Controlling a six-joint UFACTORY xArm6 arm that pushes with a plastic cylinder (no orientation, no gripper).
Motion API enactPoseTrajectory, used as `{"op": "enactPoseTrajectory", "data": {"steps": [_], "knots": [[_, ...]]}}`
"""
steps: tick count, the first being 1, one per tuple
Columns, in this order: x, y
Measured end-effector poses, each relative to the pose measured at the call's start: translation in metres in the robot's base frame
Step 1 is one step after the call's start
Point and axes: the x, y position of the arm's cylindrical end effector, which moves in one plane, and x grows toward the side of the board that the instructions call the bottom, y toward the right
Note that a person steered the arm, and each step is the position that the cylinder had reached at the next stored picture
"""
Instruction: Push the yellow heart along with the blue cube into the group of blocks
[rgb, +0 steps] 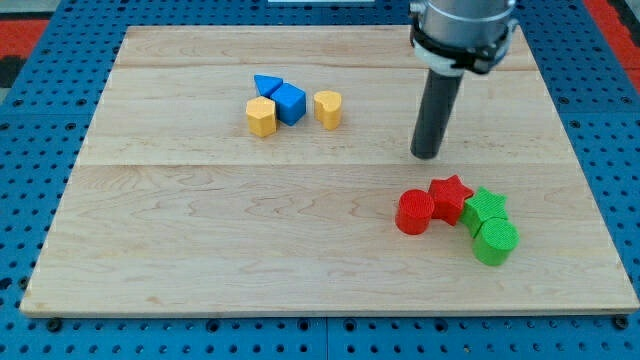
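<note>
The yellow heart (328, 108) lies in the upper middle of the wooden board. The blue cube (290, 103) sits just to its left, with a small gap between them. A blue triangle (267, 84) touches the cube's upper left and a yellow hexagon (261, 116) touches its lower left. My tip (427, 154) rests on the board well to the right of the heart and a little lower, apart from every block. A group of blocks lies below and right of my tip: a red cylinder (414, 212), a red star (450, 197), a green star (486, 208) and a green cylinder (494, 241).
The wooden board (200, 260) lies on a blue pegboard surface (30, 180). The arm's grey wrist (462, 30) hangs over the board's top right part.
</note>
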Motion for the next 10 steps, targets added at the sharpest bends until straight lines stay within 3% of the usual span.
{"op": "enactPoseTrajectory", "data": {"steps": [2,4,7,9,10], "knots": [[-0.102,-0.047],[-0.144,-0.165],[-0.095,-0.239],[-0.025,-0.119],[-0.023,-0.135]]}}
